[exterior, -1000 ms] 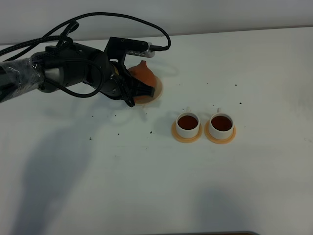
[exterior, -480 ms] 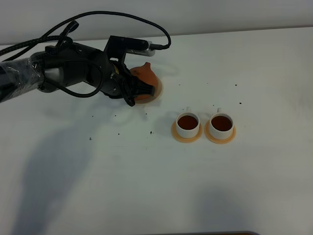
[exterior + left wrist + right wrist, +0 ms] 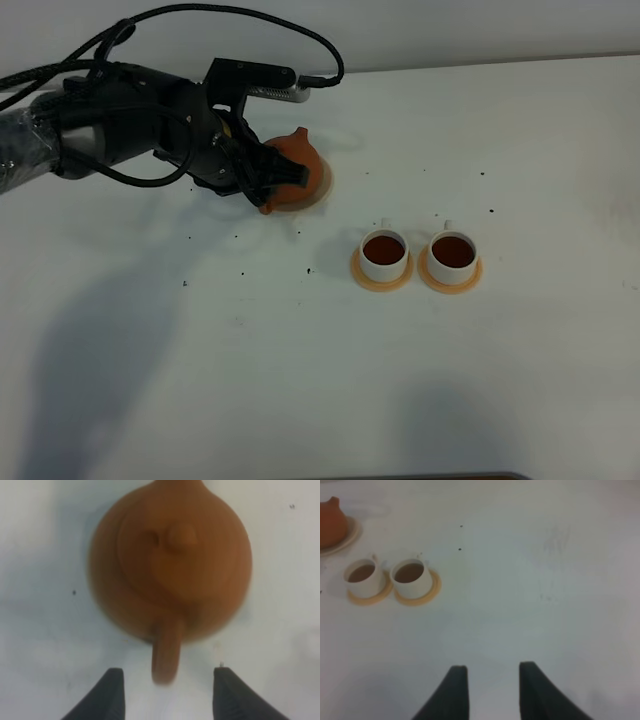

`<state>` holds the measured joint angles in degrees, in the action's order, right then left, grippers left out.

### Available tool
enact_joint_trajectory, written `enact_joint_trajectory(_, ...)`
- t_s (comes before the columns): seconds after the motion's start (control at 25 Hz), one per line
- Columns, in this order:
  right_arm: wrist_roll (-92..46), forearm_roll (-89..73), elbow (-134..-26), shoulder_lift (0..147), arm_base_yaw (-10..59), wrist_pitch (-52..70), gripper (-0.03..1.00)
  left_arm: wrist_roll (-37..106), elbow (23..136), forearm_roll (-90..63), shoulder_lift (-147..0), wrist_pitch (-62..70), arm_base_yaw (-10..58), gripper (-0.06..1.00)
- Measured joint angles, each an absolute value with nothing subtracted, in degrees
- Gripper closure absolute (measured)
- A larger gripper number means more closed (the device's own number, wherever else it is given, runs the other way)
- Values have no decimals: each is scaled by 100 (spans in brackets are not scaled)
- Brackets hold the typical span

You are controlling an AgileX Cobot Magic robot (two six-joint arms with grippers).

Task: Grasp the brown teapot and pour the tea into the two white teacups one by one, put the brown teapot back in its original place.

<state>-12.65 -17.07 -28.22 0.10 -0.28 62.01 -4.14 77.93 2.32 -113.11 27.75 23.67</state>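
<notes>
**Teapot on its saucer, jaws apart at the handle**

Sitting upright on the pale beige round saucer (image 3: 322,185), the small reddish-brown clay teapot (image 3: 296,168) was toward the back of the white tabletop (image 3: 300,380), just left of centre, its knobbed lid in place. In the left wrist view the teapot's straight handle (image 3: 166,652) pointed toward the left gripper (image 3: 167,692), whose two black fingers stood spread on either side of the handle's end, with pale table visible between each finger and the clay; nothing was held. From the high camera the black left arm (image 3: 130,125) reached in from the left and its gripper covered the pot's handle side.

Nearer the middle of the table stood the two small white cylindrical teacups, the left cup (image 3: 384,252) and the right cup (image 3: 452,250), each on its own round orange coaster (image 3: 383,276), just beside one another and both holding dark brown tea. Small dark specks (image 3: 243,274) lay scattered on the table between pot and cups.

The right gripper (image 3: 489,692) hung over bare table well apart from the cups, its dark fingers parted and empty.
</notes>
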Motion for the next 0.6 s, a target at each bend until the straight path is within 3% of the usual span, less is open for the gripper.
enact_joint_trajectory(0.4, -1265, -1707, -2822, 10, -28, 6201, 73, -106, 7651, 232, -10002, 5949, 2367, 54)
enact_joint_trajectory(0.6, -1265, -1707, -2822, 10, -28, 6201, 73, -95, 6764, 232, -8913, 6369, 2367, 54)
